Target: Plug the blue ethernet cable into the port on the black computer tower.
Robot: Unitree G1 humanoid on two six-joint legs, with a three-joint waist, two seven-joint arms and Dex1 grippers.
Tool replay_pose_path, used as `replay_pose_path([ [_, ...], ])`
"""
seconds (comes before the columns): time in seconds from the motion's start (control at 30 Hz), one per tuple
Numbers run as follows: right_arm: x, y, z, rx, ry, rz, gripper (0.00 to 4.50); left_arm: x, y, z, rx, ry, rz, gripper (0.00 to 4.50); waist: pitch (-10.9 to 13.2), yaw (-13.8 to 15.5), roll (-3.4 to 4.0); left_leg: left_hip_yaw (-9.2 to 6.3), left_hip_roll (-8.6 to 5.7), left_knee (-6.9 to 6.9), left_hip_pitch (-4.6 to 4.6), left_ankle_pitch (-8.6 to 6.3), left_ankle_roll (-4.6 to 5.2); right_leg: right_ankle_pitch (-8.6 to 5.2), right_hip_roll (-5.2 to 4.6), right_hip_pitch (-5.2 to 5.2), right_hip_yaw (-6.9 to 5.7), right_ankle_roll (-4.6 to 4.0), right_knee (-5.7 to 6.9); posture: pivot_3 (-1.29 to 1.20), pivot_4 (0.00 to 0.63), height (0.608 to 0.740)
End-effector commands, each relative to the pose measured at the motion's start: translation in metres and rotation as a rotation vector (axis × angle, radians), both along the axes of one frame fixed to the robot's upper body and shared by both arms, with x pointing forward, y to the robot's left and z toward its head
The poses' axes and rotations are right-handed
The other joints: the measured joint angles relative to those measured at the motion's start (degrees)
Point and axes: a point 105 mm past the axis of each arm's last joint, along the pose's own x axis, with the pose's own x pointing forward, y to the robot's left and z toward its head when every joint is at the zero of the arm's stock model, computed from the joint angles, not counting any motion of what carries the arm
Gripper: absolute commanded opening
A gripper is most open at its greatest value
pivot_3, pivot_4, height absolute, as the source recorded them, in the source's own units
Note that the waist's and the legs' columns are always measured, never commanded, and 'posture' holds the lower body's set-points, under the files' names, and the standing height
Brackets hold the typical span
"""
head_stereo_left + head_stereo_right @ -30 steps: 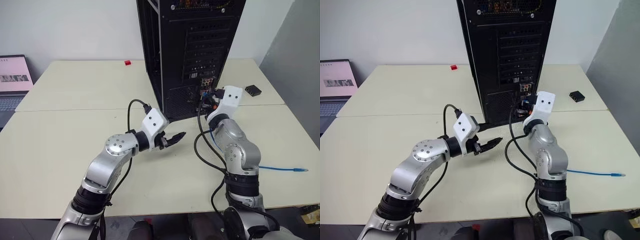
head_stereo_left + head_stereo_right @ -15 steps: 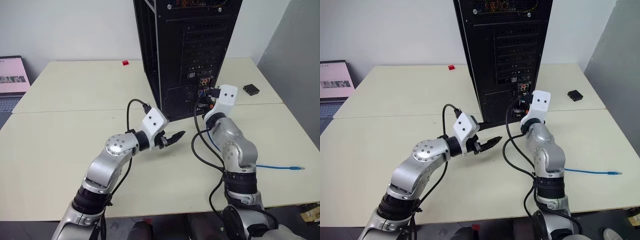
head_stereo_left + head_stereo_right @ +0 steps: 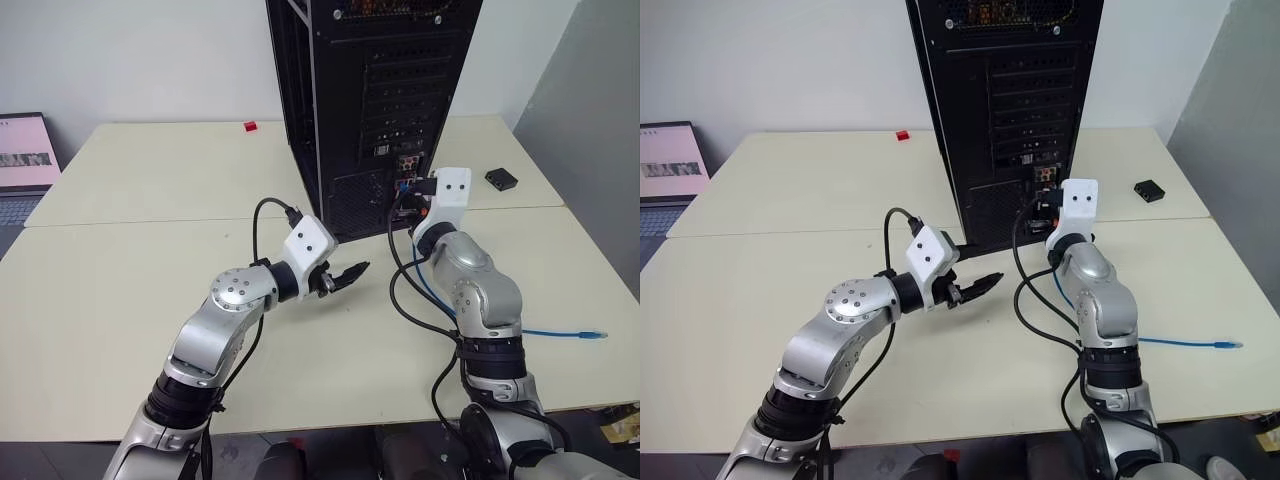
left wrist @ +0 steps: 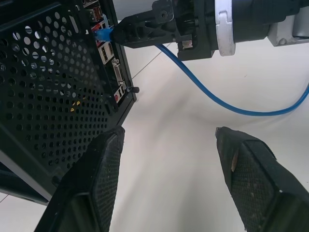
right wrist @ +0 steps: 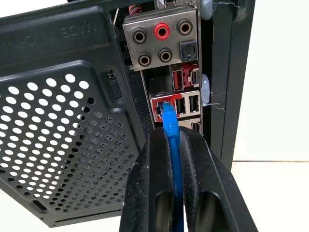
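The right gripper (image 5: 174, 145) is pinching the blue ethernet cable (image 5: 170, 124) at the port (image 5: 162, 104) of the black computer tower (image 3: 390, 90), while the left gripper (image 3: 348, 274) is hovering open, holding nothing.

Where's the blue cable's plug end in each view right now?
Head views: at the tower's rear connector cluster, hidden behind the right gripper.
Left wrist: blue ethernet cable tip at the port.
Right wrist: between shut jaws, tip at the port.
Shared landmark: black computer tower.

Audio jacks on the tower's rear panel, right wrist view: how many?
5. On the black computer tower, three round jacks sit in a top row, the middle one red, and two below it. Beside those is a squarish socket, not a round jack. More may be hidden.
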Motion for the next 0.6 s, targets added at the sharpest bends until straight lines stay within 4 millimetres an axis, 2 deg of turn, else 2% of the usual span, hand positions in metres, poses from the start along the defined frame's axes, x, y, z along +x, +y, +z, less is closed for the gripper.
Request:
replay_pose_path([
  [0.03,-0.002,0.011,0.014,-0.022,-0.054,0.044,0.7,-0.002,-0.002,0.008,-0.015,-0.042,-0.012,3.22,0.0,0.0,0.0,0.0,0.0,0.0,0.0,0.0,0.0,0.0,0.0,0.0,0.0,0.0,0.0,0.0,0.15,0.74],
  [0.07,-0.002,0.009,0.014,-0.027,-0.053,0.041,0.74,-0.001,-0.002,0.008,-0.015,-0.042,-0.011,3.22,0.0,0.1,0.0,0.0,0.0,0.0,0.0,0.0,0.0,0.0,0.0,0.0,0.0,0.0,0.0,0.0,0.15,0.74],
  [0.4,-0.011,-0.015,0.01,-0.072,-0.041,0.021,2.75,0.0,0.0,0.009,-0.023,-0.045,-0.011,3.22,0.0,1.1,0.01,-0.11,-0.1,-0.04,-0.25,0.0,-0.02,-0.02,-0.16,-0.05,-0.14,0.02,-0.16,0.0,0.15,0.74],
  [0.6,-0.03,-0.03,0.019,-0.13,-0.056,0.04,4.04,0.006,0.01,0.011,0.004,-0.048,0.012,3.22,0.0,1.6,0.02,-0.14,-0.1,-0.02,-0.21,-0.01,-0.01,-0.02,-0.13,-0.04,-0.17,0.02,-0.09,0.0,0.15,0.74],
])
